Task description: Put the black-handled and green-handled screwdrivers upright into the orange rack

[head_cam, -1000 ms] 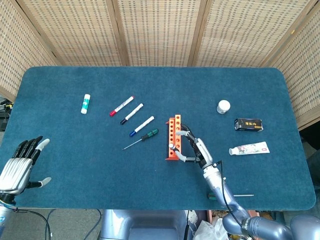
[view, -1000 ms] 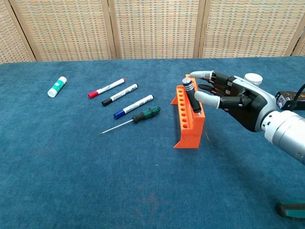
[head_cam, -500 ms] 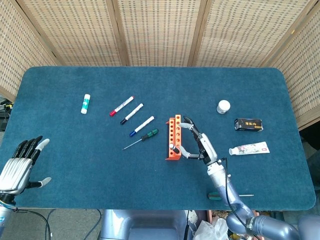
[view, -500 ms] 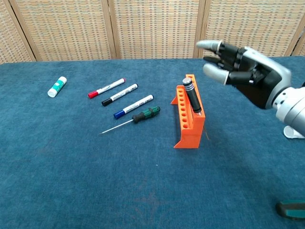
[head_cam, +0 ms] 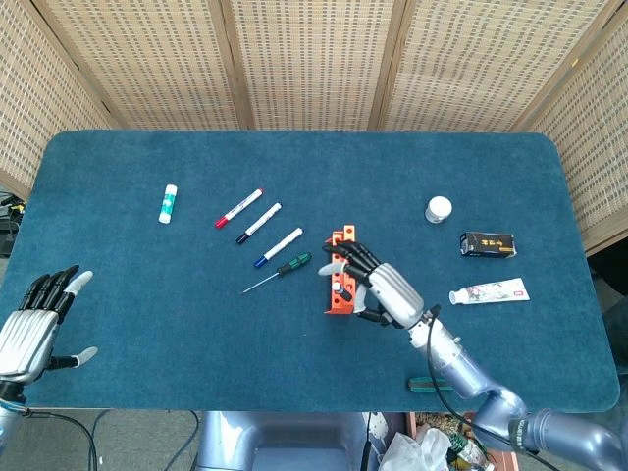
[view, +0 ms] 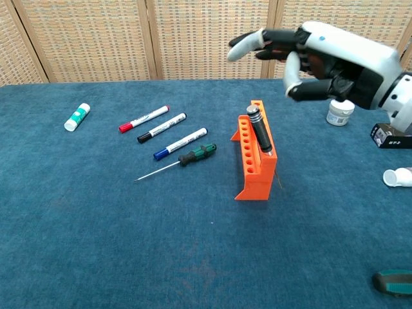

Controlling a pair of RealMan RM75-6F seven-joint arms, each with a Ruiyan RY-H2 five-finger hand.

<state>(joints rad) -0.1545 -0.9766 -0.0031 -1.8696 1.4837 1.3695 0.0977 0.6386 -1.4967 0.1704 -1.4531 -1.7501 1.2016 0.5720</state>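
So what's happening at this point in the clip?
The black screwdriver stands in the orange rack, leaning a little. The right hand hovers open above the rack, holding nothing. The green screwdriver lies on the table beside the markers, not yet picked up. The left hand is open at the table's near left edge.

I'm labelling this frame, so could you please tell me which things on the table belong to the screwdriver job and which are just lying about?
Belong to the job:
orange rack
black-handled screwdriver, standing in the rack
green-handled screwdriver, lying on the table

Just lying about:
three markers
glue stick
white jar
black box
tube
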